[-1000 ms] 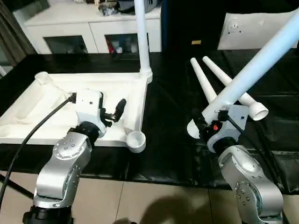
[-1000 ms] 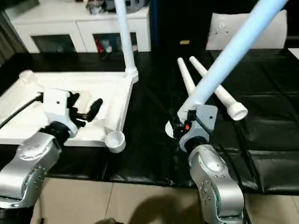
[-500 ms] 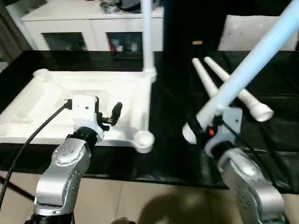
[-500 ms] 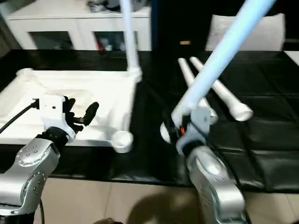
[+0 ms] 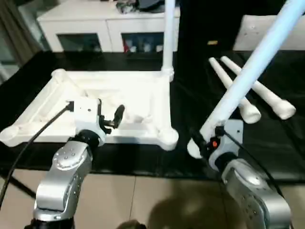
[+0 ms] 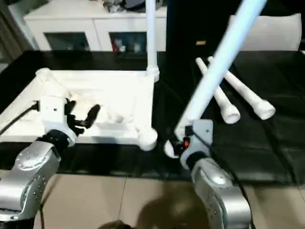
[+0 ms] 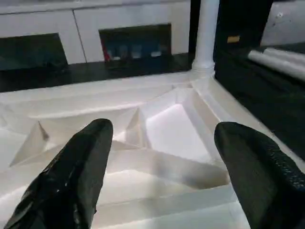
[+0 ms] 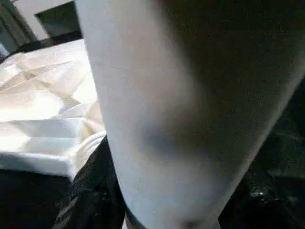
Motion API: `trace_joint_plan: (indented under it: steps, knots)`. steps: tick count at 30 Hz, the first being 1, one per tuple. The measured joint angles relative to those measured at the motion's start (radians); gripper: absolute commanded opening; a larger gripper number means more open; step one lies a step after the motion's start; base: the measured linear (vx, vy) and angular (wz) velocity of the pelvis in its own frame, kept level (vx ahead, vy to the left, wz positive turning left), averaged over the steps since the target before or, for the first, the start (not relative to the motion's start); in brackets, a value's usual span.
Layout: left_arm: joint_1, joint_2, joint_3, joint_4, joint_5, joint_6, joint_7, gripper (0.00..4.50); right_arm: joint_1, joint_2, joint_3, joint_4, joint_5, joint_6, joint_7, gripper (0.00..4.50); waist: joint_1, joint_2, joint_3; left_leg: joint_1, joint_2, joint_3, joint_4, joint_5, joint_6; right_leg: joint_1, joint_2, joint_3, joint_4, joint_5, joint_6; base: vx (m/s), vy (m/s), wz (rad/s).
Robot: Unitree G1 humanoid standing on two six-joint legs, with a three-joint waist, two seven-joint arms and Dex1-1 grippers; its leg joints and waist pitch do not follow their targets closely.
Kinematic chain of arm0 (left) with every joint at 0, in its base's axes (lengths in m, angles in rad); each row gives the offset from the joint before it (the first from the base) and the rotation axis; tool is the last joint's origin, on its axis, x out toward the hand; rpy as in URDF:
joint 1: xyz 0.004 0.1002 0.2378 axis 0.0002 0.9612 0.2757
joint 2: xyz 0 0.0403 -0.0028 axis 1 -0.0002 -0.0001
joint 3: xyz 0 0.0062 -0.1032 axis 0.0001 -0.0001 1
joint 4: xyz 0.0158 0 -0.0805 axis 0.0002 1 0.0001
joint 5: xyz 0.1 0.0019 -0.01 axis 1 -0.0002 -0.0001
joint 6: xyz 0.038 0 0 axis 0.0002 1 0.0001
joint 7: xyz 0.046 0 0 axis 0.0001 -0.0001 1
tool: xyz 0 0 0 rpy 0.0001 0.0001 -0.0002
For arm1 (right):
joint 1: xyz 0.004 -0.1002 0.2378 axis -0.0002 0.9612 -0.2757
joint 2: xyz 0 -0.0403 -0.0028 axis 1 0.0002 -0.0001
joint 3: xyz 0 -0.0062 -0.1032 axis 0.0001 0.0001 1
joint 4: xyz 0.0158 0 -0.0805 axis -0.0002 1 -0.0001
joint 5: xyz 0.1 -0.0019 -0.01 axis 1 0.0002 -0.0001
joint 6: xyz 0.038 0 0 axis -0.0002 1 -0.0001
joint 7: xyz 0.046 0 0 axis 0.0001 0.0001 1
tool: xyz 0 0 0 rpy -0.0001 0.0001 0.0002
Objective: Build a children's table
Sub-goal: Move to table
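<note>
Compared with the earlier frames, the whole head view sits further right, which reads as camera motion; relative to the tabletop (image 5: pixel 114 102), the held leg's (image 5: pixel 248 71) wide end is closer to the near-right corner socket (image 5: pixel 167 137).

The tabletop lies ribbed side up on the black work surface (image 5: pixel 190 95), exposing its sockets for leg insertion. One leg (image 5: pixel 167 36) already stands upright in the far-right socket, at about 1 o'clock from the tabletop's centre. Two spare legs (image 5: pixel 252 93) lie side by side at 3 o'clock, well apart from the tabletop.

The right gripper (image 5: pixel 206 143) is clamped on the held leg near its wide end; the leg slants up toward 1 o'clock, probably so that the wide end can be swung over the near-right socket, just beside it at 9 o'clock.

The left gripper (image 7: pixel 162 167) hovers over the ribbed underside, fingers (image 7: pixel 76 171) spread wide and empty, touching nothing.
</note>
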Motion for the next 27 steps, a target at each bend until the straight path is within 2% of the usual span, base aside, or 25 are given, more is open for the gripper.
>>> trace_joint_plan:
  steps: [1, 2, 3, 4, 5, 6, 8, 10, 12, 13, 16, 21, 23, 26, 27]
  knots:
    - [0.0, -0.001, 0.004, -0.003, -0.002, 0.0, 0.0, 3.83, -0.006, 0.0, -0.002, -0.005, 0.001, 0.003, -0.001, 1.93, 0.0, -0.005, -0.003, -0.001, 0.001, 0.0, -0.011, 0.001, -0.001, 0.01, 0.004, 0.003, 0.001, -0.001, -0.003, -0.075, -0.057, 0.01]
    - [0.002, 0.0, 0.014, -0.003, -0.002, 0.0, 0.0, 3.83, -0.017, 0.0, -0.003, -0.009, 0.003, 0.008, -0.003, 1.93, 0.005, -0.015, -0.007, -0.008, -0.002, 0.0, -0.021, 0.007, -0.011, 0.029, -0.001, 0.008, -0.027, -0.001, -0.007, -0.075, -0.057, 0.01]
    - [0.004, 0.003, 0.021, -0.003, -0.002, -0.001, -0.001, 3.83, -0.021, 0.001, -0.006, -0.014, 0.006, 0.01, -0.006, 1.93, 0.01, -0.036, -0.016, -0.02, -0.016, 0.004, -0.024, 0.011, -0.018, 0.045, -0.019, 0.023, -0.075, -0.02, -0.003, -0.084, -0.098, -0.09]
    - [0.009, -0.001, 0.023, -0.001, -0.002, -0.004, -0.001, 3.83, -0.029, -0.003, -0.009, -0.013, 0.007, 0.014, -0.008, 1.93, 0.017, -0.049, -0.019, -0.024, -0.02, 0.003, -0.029, 0.016, -0.025, 0.034, -0.025, 0.025, -0.066, -0.025, 0.0, -0.085, -0.126, -0.16]
    - [0.015, -0.004, 0.016, -0.001, -0.002, -0.005, -0.002, 3.83, -0.024, -0.004, -0.016, -0.011, 0.008, 0.016, -0.01, 1.93, 0.022, -0.051, -0.02, -0.024, -0.025, 0.002, -0.036, 0.014, -0.027, 0.028, -0.028, 0.026, -0.065, -0.022, -0.004, -0.085, -0.126, -0.16]
    - [0.016, -0.011, 0.009, -0.001, -0.003, -0.006, -0.002, 3.83, -0.018, -0.012, -0.025, -0.008, 0.007, 0.018, -0.011, 1.93, 0.031, -0.053, -0.019, -0.026, -0.022, 0.0, -0.031, 0.014, -0.026, 0.018, -0.026, 0.027, -0.064, -0.02, -0.007, -0.08, -0.118, -0.13]
    - [0.015, -0.018, 0.008, -0.003, -0.003, -0.007, -0.001, 3.83, -0.018, -0.015, -0.043, 0.0, -0.002, 0.009, -0.011, 1.93, 0.03, -0.04, -0.017, -0.024, -0.005, 0.008, -0.038, 0.026, -0.038, 0.017, -0.024, 0.016, -0.063, -0.017, -0.012, -0.067, -0.064, -0.09]
    - [0.016, -0.023, 0.009, -0.014, -0.003, -0.008, 0.0, 3.83, -0.023, -0.012, -0.032, 0.002, -0.015, -0.006, -0.01, 1.93, 0.021, -0.033, -0.016, -0.021, 0.008, 0.013, -0.039, 0.039, -0.034, 0.018, -0.024, 0.005, -0.065, -0.017, -0.013, -0.03, 0.01, -0.18]
    - [0.023, -0.024, 0.009, -0.025, -0.003, -0.005, 0.002, 3.83, -0.034, -0.019, -0.008, 0.002, -0.03, -0.022, -0.009, 1.93, 0.008, -0.044, -0.009, -0.022, 0.008, 0.012, -0.043, 0.039, -0.034, 0.017, -0.024, 0.004, -0.068, -0.016, -0.013, -0.011, 0.011, -0.09]
    - [0.032, -0.03, 0.009, -0.025, -0.004, -0.004, 0.002, 3.83, -0.039, -0.024, 0.004, 0.002, -0.038, -0.027, -0.008, 1.93, 0.006, -0.046, -0.008, -0.022, 0.008, 0.013, -0.044, 0.039, -0.034, 0.016, -0.024, 0.005, -0.071, -0.015, -0.015, 0.0, 0.0, 0.0]
    - [0.053, -0.043, 0.009, -0.03, -0.014, -0.006, 0.001, 3.83, -0.042, -0.026, 0.003, 0.016, -0.039, -0.048, 0.0, 1.93, 0.007, -0.047, -0.009, -0.023, 0.008, 0.016, -0.045, 0.039, -0.034, 0.018, -0.026, 0.005, -0.083, -0.004, -0.016, 0.0, 0.0, 0.0]
    - [0.11, -0.045, 0.012, -0.066, -0.016, -0.058, -0.01, 3.83, -0.042, -0.047, 0.006, 0.028, -0.037, -0.058, 0.035, 1.93, 0.017, -0.054, -0.01, -0.021, 0.012, 0.026, -0.045, 0.053, -0.015, 0.019, -0.026, 0.007, -0.084, -0.001, -0.017, 0.033, 0.009, -0.03]
    - [0.135, -0.05, 0.017, -0.077, -0.021, -0.063, -0.011, 3.83, -0.042, -0.053, 0.015, 0.029, -0.039, -0.068, 0.05, 1.93, 0.021, -0.057, -0.011, -0.016, 0.015, 0.03, -0.045, 0.051, -0.012, 0.025, -0.026, 0.007, -0.087, -0.008, -0.015, 0.068, 0.009, -0.02]
    - [0.179, -0.053, 0.017, -0.099, -0.022, -0.074, -0.014, 3.83, -0.043, -0.056, 0.033, 0.029, -0.039, -0.088, 0.071, 1.93, 0.023, -0.066, -0.005, 0.012, 0.022, 0.04, -0.051, 0.035, -0.011, 0.059, -0.023, 0.005, -0.112, -0.021, -0.004, 0.088, 0.01, 0.0]
    - [0.182, -0.052, 0.017, -0.104, -0.022, -0.075, -0.014, 3.83, -0.046, -0.056, 0.034, 0.029, -0.039, -0.091, 0.075, 1.93, 0.023, -0.068, -0.004, 0.024, 0.024, 0.043, -0.055, 0.031, -0.009, 0.074, -0.022, 0.004, -0.124, -0.024, -0.002, 0.096, 0.019, 0.0]
